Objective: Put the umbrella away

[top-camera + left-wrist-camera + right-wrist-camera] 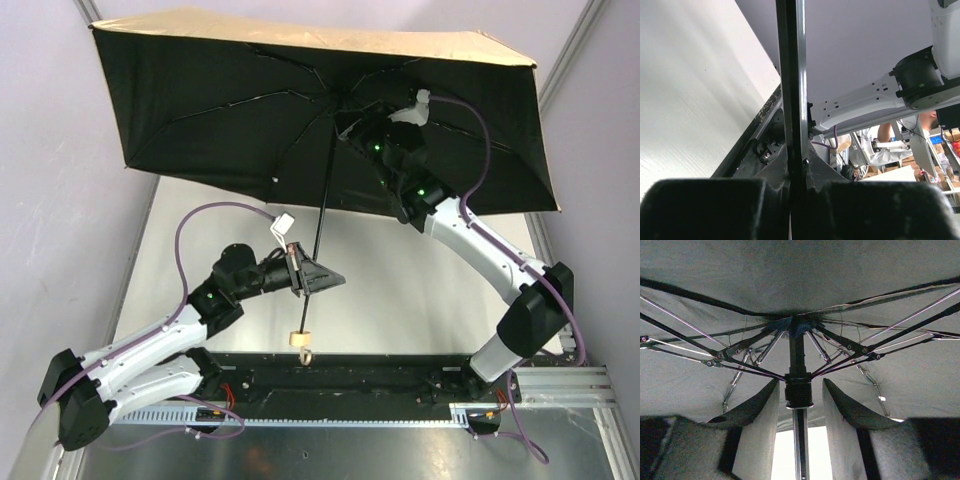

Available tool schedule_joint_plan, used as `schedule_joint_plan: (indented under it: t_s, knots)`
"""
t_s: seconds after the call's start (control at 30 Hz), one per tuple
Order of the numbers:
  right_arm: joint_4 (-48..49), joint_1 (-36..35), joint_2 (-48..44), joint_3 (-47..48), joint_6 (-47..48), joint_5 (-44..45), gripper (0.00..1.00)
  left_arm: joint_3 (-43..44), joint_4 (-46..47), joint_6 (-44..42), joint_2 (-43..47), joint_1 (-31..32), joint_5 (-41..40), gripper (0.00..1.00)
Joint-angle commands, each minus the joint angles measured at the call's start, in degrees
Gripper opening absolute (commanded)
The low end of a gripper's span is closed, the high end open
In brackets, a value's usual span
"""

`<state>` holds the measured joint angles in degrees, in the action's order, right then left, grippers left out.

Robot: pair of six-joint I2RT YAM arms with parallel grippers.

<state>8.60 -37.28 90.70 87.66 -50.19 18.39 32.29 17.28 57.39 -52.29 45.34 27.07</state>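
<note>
We note the umbrella (pixel 250 125) open, canopy (pixel 190 95) at 12 o'clock over the worktop (pixel 400 275). The left pincer (pixel 313 273) clamps its shaft (pixel 322 215), handle (pixel 298 341) toward 6 o'clock. The right pincer (pixel 799 405) stands half-wide, straddling the runner (pixel 799 390), gaps showing.

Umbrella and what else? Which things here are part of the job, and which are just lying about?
Part of the job:
- umbrella, opened out
- left gripper, shut on its thin black shaft
- right gripper, open on either side of the slider under the canopy

Just there:
- table
- purple cables
</note>
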Motion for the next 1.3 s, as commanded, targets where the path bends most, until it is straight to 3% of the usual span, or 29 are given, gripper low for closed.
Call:
schedule_joint_plan:
  t_s: [0.0,0.13,0.27,0.33,0.5,0.6,0.63,0.73,0.87,1.03,1.27]
  knots:
    - [0.23,0.72,3.07,5.04,0.48,-1.66,0.43,1.0,3.72,-4.65,2.07,0.09,1.78,0.0]
    - [0.21,0.9,5.31,7.67,-0.51,-2.74,0.4,0.74,3.46,-4.57,2.97,0.08,1.25,0.0]
    - [-1.17,0.8,6.82,10.5,-0.13,-4.16,0.2,0.75,2.68,-4.84,3.53,0.06,1.19,0.0]
    - [-2.33,0.63,7.01,11.15,0.7,-4.75,0.17,0.75,2.39,-5.07,3.72,0.07,1.22,0.0]
    - [-2.27,0.62,7.09,10.19,0.87,-6.67,0.32,0.9,1.94,-5.81,3.62,0.05,0.99,0.0]
    - [-2.52,1.19,8.31,11.26,0.62,-7.93,0.33,0.88,1.78,-6.03,3.45,0.05,1.0,0.0]
    - [-2.88,1.43,8.82,11.99,0.32,-8.55,0.31,0.86,1.57,-6.22,3.44,0.07,0.94,0.0]
    - [-4.93,2.17,10.1,14.15,-0.95,-10.23,0.06,1.14,-0.17,-7.41,3.61,0.01,-0.15,0.0]
    - [-14.09,2.55,11.6,19.18,-1.44,-16.11,0.0,5.7,-8.51,-13.92,3.69,-0.73,-6.23,0.0]
    - [-10.91,0.4,4.53,6.51,-2.12,-21.03,0.0,13.41,-16.53,-21.53,0.78,-4.91,-10.76,0.0]
    - [-4.65,-6.0,-3.62,-9.03,-6.91,-25.3,0.0,21.46,-18.78,-23.43,-4.0,-9.38,-7.18,0.0]
